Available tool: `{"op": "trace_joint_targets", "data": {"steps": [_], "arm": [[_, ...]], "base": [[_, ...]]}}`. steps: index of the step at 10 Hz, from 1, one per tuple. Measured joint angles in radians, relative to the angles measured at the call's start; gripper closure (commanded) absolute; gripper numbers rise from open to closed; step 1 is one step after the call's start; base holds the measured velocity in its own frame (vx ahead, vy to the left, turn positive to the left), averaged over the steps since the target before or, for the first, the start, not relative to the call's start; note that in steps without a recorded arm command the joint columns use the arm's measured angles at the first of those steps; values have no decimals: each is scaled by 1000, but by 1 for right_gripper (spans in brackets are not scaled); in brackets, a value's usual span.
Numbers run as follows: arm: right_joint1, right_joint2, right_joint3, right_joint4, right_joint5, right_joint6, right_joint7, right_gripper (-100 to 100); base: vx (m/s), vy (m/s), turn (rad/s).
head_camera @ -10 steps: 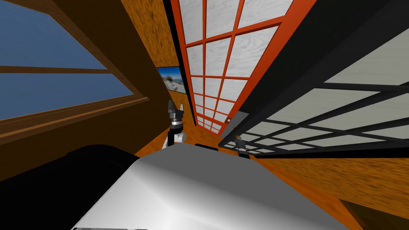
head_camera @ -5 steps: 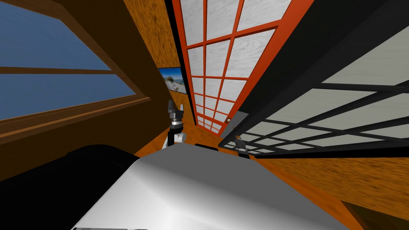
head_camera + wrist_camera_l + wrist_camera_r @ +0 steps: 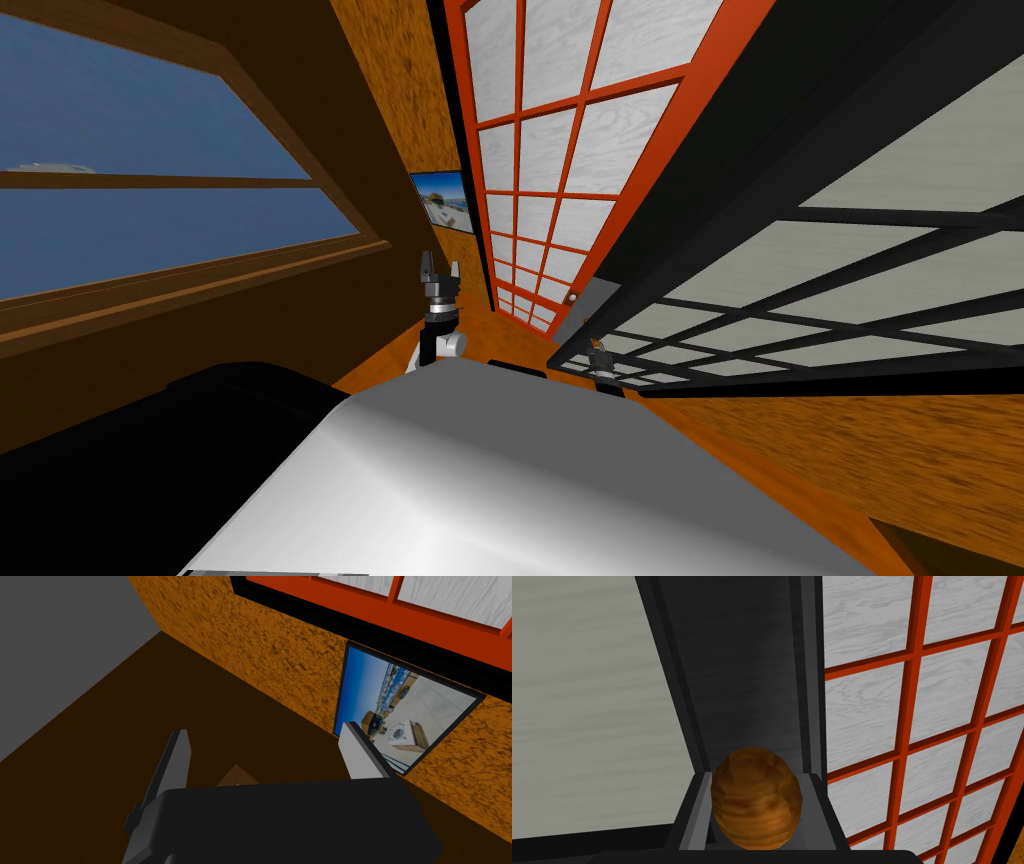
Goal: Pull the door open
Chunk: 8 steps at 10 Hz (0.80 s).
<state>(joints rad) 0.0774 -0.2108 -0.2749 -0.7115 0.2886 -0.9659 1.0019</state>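
A black-framed door (image 3: 800,290) with pale panels swings out toward me on the right; its dark stile (image 3: 737,676) fills the right wrist view. My right gripper (image 3: 598,352) (image 3: 756,811) is shut on the door's round brown knob (image 3: 756,798), fingers pressing its sides. Beside it stands a red-framed lattice door (image 3: 560,150) (image 3: 927,711) with white panes. My left gripper (image 3: 438,268) (image 3: 265,756) is held up in front of the orange wall (image 3: 260,646), open with nothing between its fingers.
A big window (image 3: 150,200) in a brown frame fills the left wall. A small framed picture (image 3: 445,198) (image 3: 400,711) hangs on the orange wall beside the red door. The orange floor (image 3: 900,450) runs along the lower right under the black door.
The whole head view has shifted a little: window, picture and red door slid rightward, so my body has turned or moved slightly. The right gripper keeps its hold on the knob.
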Motion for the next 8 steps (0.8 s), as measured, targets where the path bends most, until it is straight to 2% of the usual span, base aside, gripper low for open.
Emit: {"op": "trace_joint_targets", "data": {"steps": [5,8], "arm": [[1,7,29,-16,-70,8,-129,100],[-6,10,44,-7,-106,0,-197,100]], "base": [[-82,-40,96],[-55,-27,54]]}}
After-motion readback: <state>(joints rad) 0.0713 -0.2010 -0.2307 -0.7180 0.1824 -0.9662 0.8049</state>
